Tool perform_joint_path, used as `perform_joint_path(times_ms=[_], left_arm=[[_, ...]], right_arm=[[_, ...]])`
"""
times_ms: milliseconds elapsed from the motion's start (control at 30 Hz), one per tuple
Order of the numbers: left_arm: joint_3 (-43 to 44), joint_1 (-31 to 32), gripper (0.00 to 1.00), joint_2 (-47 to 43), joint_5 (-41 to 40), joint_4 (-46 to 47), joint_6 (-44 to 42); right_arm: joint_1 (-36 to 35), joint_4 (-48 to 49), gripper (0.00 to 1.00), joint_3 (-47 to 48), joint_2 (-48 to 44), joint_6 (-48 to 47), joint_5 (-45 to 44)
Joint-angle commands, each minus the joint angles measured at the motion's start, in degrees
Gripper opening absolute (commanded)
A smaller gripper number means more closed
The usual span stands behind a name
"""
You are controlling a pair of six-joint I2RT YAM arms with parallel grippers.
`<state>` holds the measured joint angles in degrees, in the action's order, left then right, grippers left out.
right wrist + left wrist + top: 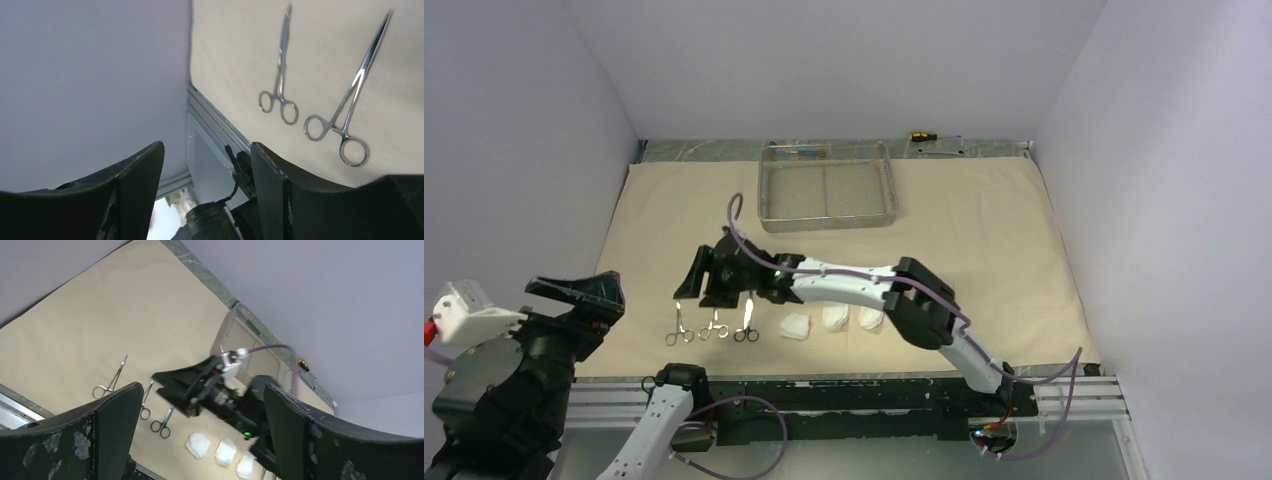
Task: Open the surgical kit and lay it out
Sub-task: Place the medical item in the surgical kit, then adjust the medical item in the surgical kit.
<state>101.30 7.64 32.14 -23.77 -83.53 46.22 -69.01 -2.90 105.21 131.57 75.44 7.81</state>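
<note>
The beige wrap cloth (984, 260) lies spread flat over the bench (699, 150), covering most of the middle of the top view. The wire-mesh tray (827, 222) stands on the cloth at its upper edge, just left of centre. Whether anything lies inside it cannot be made out.

Three ring-handled clamps (714, 326) lie side by side in a row at the lower left of the cloth, rings toward the bottom of the frame. Three white gauze pads (834, 319) continue the row just to their right, each apart from the next.

The right arm reaches in from the lower right. The right fingers (694, 278) hang just above the clamps, spread well apart with nothing between them. The right wrist view shows two of the clamps (280, 75) on the cloth beyond the tips.

The left fingers (579, 290) sit off the cloth at the lower left, raised, wide open and empty. A yellow-handled screwdriver (919, 134) lies beyond the tray at the top.
</note>
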Motion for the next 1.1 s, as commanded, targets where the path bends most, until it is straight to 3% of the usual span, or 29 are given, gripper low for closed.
perform_joint_path(times_ms=[0,233,467,567,767,1067], left_arm=[[-3.75,0.01,0.96,2.69,1.18,6.68,-0.21],[-10.39,0.01,0.97,5.86,0.79,10.89,-2.07],[-19.14,0.01,1.00,6.70,-3.17,12.79,-5.37],[-23.50,0.01,0.99,6.45,-5.26,15.35,-5.54],[-31.14,0.01,0.98,9.83,-7.85,19.20,-4.13],[-35.16,0.01,0.92,14.92,-8.92,13.80,5.28]], right_arm=[[3.05,-2.88,0.68,-3.35,-11.30,-8.67,-5.87],[9.39,-3.96,0.68,-17.43,-26.80,-24.25,-14.69],[19.19,-9.57,0.69,-33.74,-46.78,-43.92,-24.01],[24.04,-13.34,0.69,-37.88,-52.20,-47.87,-24.96],[32.16,-20.62,0.68,-41.74,-55.13,-48.88,-26.62],[42.07,-22.80,0.66,-39.38,-50.30,-49.83,-24.21]])
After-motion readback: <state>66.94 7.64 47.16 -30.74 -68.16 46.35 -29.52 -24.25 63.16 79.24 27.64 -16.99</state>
